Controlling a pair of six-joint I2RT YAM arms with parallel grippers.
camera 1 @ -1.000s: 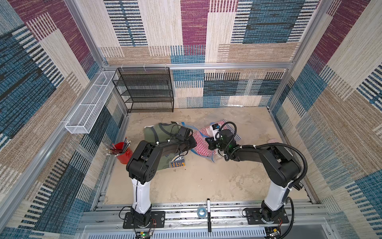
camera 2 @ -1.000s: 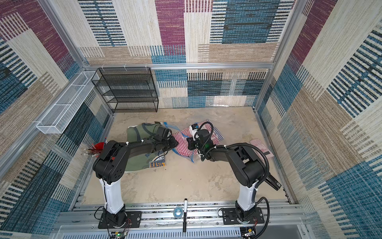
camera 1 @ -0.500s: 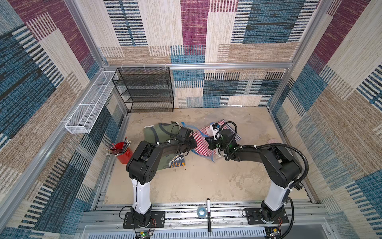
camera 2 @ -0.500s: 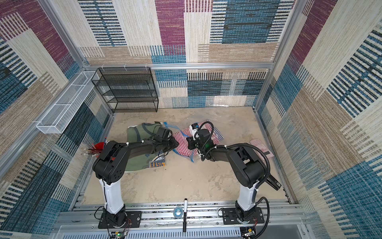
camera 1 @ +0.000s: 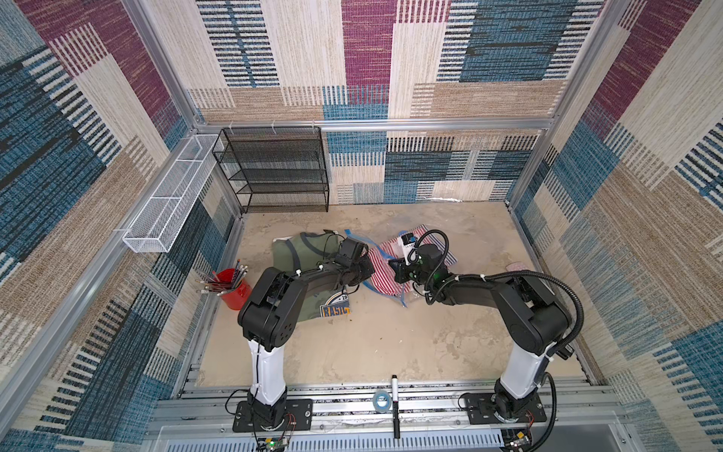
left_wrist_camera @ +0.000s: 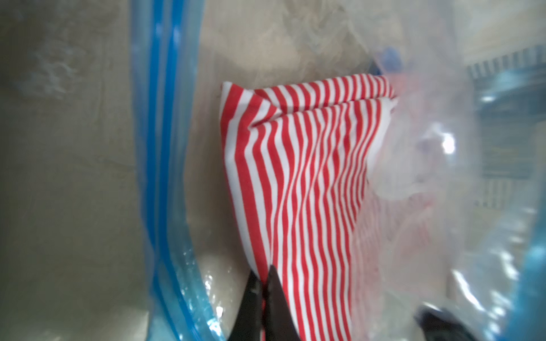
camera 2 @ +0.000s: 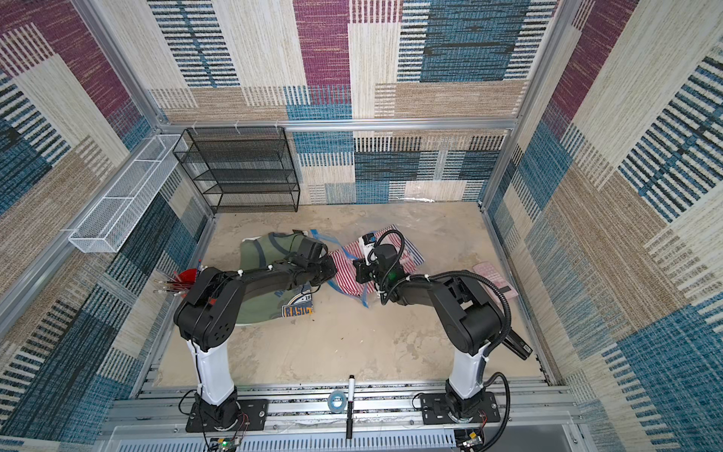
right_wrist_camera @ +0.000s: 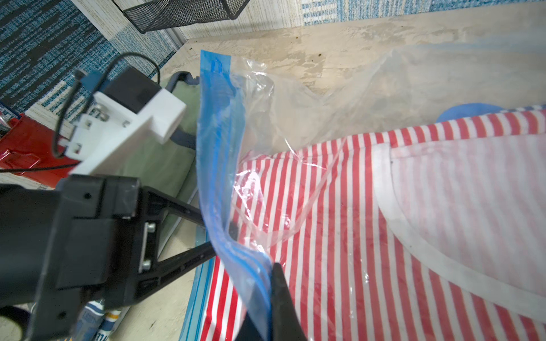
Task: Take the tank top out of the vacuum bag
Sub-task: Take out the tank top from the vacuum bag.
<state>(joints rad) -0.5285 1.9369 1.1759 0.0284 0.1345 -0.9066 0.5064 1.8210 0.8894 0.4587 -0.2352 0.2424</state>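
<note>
The red-and-white striped tank top [camera 1: 385,274] [camera 2: 348,276] lies inside the clear vacuum bag [right_wrist_camera: 295,97], which has a blue zip strip [right_wrist_camera: 218,133] [left_wrist_camera: 165,147] and sits mid-table. My left gripper [left_wrist_camera: 263,276] [camera 1: 369,266] reaches through the bag's mouth. It is shut, pinching a fold of the striped tank top [left_wrist_camera: 295,165]. My right gripper [right_wrist_camera: 270,265] [camera 1: 397,270] is shut on the upper zip-strip edge of the bag and holds that lip lifted off the tank top [right_wrist_camera: 339,236]. A round blue valve [right_wrist_camera: 464,110] shows behind the fabric.
A green T-shirt [camera 1: 301,254] lies under my left arm, with a red cup of pencils [camera 1: 232,287] further left. A black wire shelf [camera 1: 274,168] and white wire basket [camera 1: 168,195] stand at the back left. A marker [camera 1: 395,403] and tape roll [camera 1: 381,399] rest on the front rail.
My left gripper has closed onto the striped tank top inside the bag. Both arms stay almost where they were, and the right gripper keeps its hold on the bag's edge.
</note>
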